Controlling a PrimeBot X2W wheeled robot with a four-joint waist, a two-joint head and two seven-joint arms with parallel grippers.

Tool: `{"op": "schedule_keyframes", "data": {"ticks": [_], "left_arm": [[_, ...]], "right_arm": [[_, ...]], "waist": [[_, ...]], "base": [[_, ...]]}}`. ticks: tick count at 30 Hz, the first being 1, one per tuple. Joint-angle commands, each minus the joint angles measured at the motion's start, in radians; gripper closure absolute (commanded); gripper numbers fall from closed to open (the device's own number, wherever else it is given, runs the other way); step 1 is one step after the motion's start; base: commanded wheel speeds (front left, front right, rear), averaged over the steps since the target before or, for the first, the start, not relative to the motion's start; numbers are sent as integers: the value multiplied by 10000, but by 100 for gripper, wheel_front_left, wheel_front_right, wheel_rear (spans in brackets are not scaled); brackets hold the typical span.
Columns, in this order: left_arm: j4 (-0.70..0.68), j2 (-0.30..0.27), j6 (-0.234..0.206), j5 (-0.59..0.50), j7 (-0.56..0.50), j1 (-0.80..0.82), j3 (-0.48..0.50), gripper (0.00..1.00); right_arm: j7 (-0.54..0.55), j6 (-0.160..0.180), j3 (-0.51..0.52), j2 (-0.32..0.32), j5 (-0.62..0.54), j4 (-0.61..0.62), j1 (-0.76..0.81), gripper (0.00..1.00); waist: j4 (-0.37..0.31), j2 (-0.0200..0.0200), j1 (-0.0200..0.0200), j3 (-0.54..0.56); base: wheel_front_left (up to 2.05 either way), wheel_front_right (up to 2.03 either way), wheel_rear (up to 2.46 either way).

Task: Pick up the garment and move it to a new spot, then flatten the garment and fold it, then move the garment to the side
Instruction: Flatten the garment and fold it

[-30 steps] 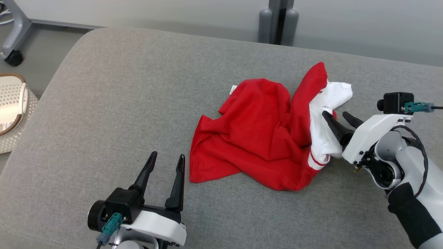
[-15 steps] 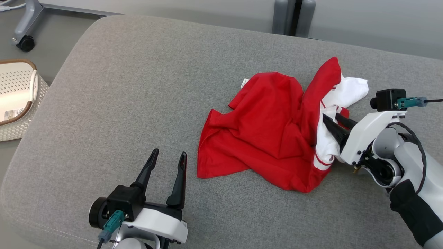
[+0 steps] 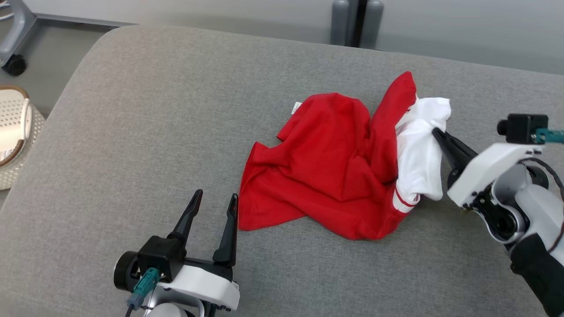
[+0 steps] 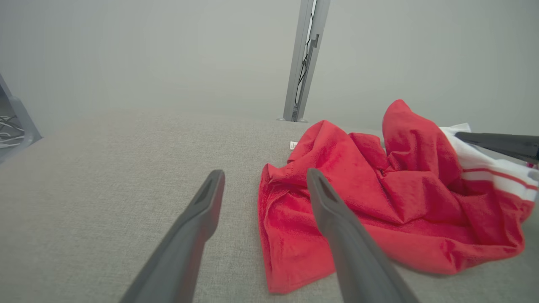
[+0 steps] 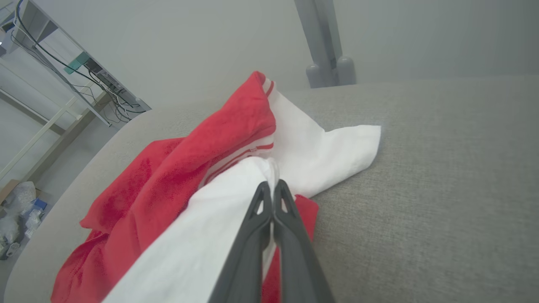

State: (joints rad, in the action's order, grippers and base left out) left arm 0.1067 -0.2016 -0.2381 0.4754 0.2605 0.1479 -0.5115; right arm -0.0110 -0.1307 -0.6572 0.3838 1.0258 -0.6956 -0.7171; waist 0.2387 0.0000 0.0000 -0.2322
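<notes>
**Item 1.** Crumpled red-and-white knit garment (image 3: 335,167), lying on a grey woven upholstered cushion (image 3: 154,132). The red bulk lies ahead and to the right of the left gripper (image 3: 216,194), with its near hem just beside that gripper's right finger. The white part with red stripes lies at the right gripper (image 3: 437,131).

**Item 2.** Right gripper: its two dark fingers are pressed together, pinching a fold of the white cloth at their tips. The cloth is drawn to a peak there.

**Item 3.** Left gripper: fingers spread wide with nothing between them, low over bare cushion.

**Item 4.** Container: cream perforated basket with a brown rim (image 3: 26,171). It sits well to the left of the left gripper, off the cushion, and is cut by the frame edge. Something pale and flat lies inside, possibly labelled, but too little shows to name it.

**Item 5.** Two grey rounded posts (image 3: 357,22) stand beyond the cushion's far edge, ahead and to the left of the right gripper.

**Item 6.** Black caster on a grey frame leg (image 3: 14,65), far ahead and to the left of the left gripper.
</notes>
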Motion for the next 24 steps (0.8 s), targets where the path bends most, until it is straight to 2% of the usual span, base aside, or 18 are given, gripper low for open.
{"op": "schedule_keyframes", "data": {"ticks": [1,7,11,24], "left_arm": [[-17,-28,-49,-53,41,-13,20,0],[-98,-113,-119,-19,35,-143,62,0],[-168,-197,-191,25,36,-204,145,0],[-473,-560,-416,195,40,-644,531,0]], "right_arm": [[-207,-1,88,183,131,138,331,100],[-970,-1,720,488,213,597,1525,100],[-1531,-1,1426,430,-33,630,2323,100],[-2119,-1,3962,-905,-1072,342,4183,100]], "waist": [[-140,0,0,70],[-529,0,0,179],[-769,0,0,239],[-1380,0,0,531]], "base": [[0,0,0],[0,0,0],[0,0,0],[0,0,0]]}}
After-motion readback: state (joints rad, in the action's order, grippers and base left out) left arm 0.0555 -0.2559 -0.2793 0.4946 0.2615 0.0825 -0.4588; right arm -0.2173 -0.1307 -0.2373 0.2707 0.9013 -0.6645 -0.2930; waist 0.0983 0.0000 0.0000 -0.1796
